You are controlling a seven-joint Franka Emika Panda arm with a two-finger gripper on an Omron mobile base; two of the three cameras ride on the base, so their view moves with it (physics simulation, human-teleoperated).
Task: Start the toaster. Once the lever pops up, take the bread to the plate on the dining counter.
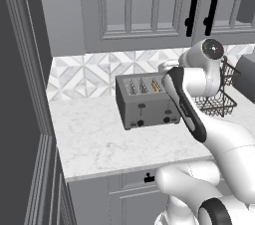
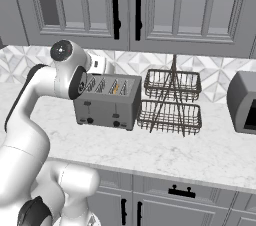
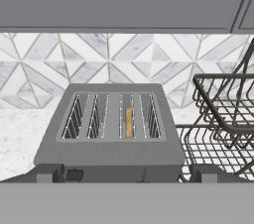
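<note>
the toaster stands on a white marble worktop against a tiled backsplash of grey and white chevrons, its 4 slots facing up and its 2 black levers and 2 black knobs on the front face. the bread sits down inside the third slot from the left as seen from the hand view, only its golden-tan top edge showing; the same tan edge shows in a slot in the right base view and in the left base view. just beside the toaster, on the side away from the tall dark panel, stands a black wire basket with 2 tiers, close to the toaster's side wall but whether touching is unclear. grey cabinets with black handles hang above. the gripper hovers above and in front of the toaster, looking down over its top; its 2 dark finger tips rise far apart near the bottom corners of the hand view, jaws spread wide with nothing between them. a grey appliance sits farther along the worktop past the basket.
</note>
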